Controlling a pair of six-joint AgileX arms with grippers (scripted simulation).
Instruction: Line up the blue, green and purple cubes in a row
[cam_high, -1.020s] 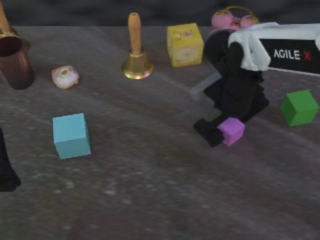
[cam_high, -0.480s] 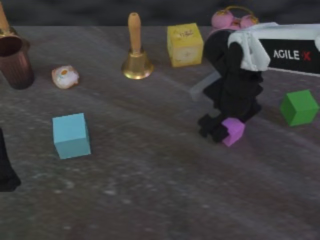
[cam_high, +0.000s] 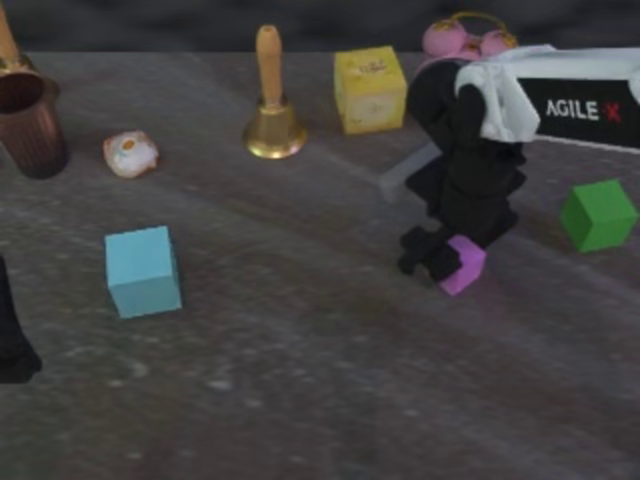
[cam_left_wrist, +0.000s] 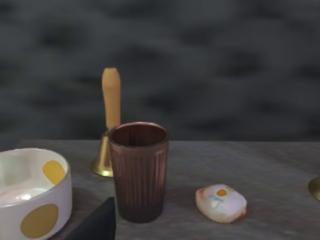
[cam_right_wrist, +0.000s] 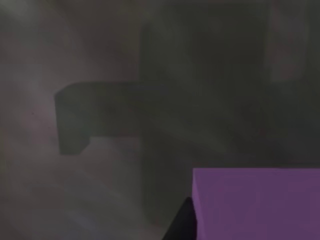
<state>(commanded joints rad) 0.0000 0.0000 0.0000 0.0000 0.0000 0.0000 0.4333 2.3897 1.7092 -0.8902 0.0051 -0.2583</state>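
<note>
The small purple cube lies right of the table's middle, and my right gripper comes down on it from above, shut on it. The right wrist view has the purple cube pressed against one dark finger. The green cube rests near the right edge, apart from the gripper. On the left half sits the large sky-blue cube. My left gripper is parked at the left edge, open, with one finger showing in its wrist view.
Along the back stand a brown ribbed cup, a small white and orange object, a brass bell with a wooden handle, a yellow cube and a pink object. A white bowl with yellow spots is near the cup.
The right gripper's fingers have drawn together onto the purple cube, which has turned slightly. The left arm and the other cubes have not moved.
</note>
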